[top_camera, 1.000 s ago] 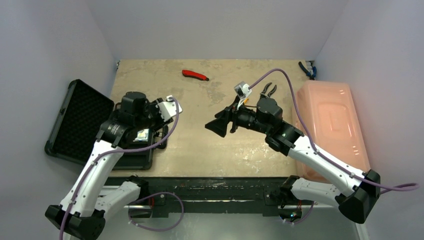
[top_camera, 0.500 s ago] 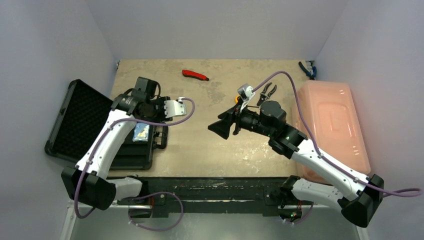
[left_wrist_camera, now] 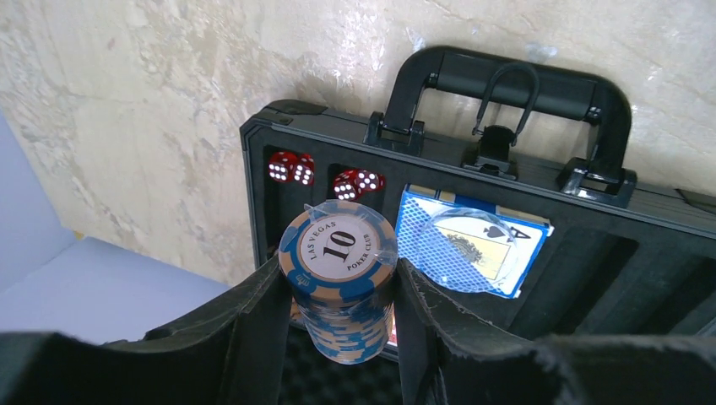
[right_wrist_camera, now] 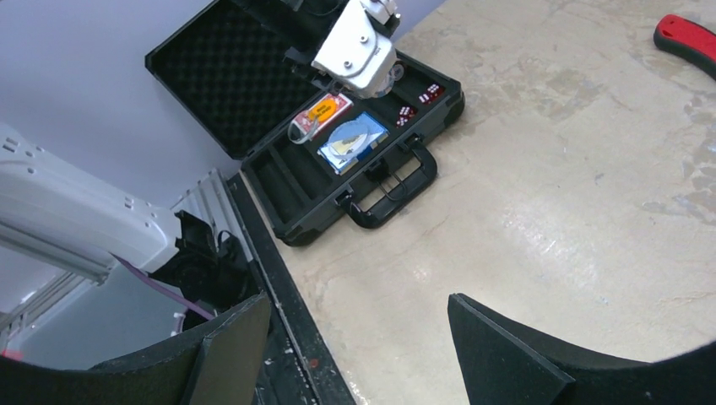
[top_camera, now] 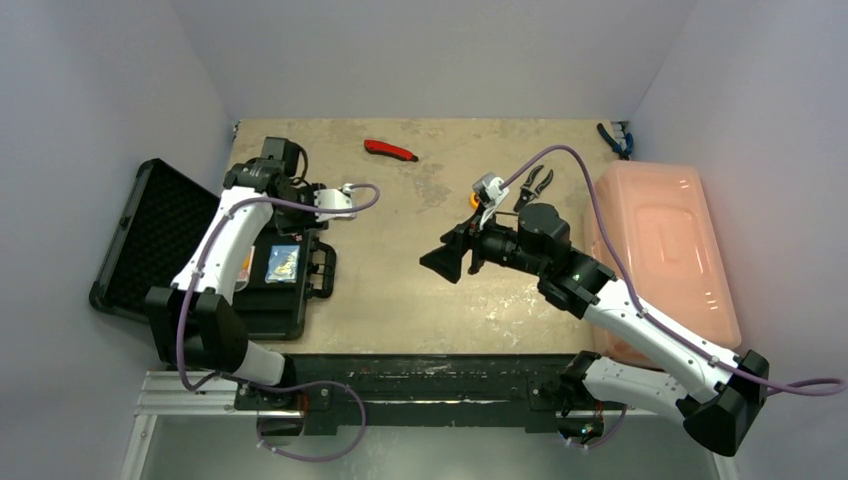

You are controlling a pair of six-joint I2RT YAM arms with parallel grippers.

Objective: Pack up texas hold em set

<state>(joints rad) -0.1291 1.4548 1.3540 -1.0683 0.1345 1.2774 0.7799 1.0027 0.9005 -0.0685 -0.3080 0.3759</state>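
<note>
Within the last second the left arm was swung off the near half of the case [top_camera: 160,235] and carried toward its far end, so that the left claw [left_wrist_camera: 338,278] was left hanging over the tray's corner. The claw was found clamped on a chip roll [left_wrist_camera: 339,245], the wrapped stack pinched by its sides between the two pads with its "10" face turned up at the wrist camera. Whether the roll was already held a second earlier could not be told from the overhead view.

Just beyond the fingertips, red dice [left_wrist_camera: 291,166] were seen seated in two small pockets. Beside the roll, a blue card deck [left_wrist_camera: 523,253] was lodged in its well with a clear disc [left_wrist_camera: 460,257] lying on it. Past these, the case handle [left_wrist_camera: 507,80] was stretched across. Long dark troughs farther out on the deck's side appeared unfilled.

The right claw [top_camera: 442,262] was hardly shifted: its jaws were kept wide apart with nothing between them, above bare table [top_camera: 400,290] and well apart from the case.

The move was judged to be a carry toward stowing, with the roll not yet set down. A trough would probably have to be lined up under the claw, and the roll laid lengthwise, before release.
</note>
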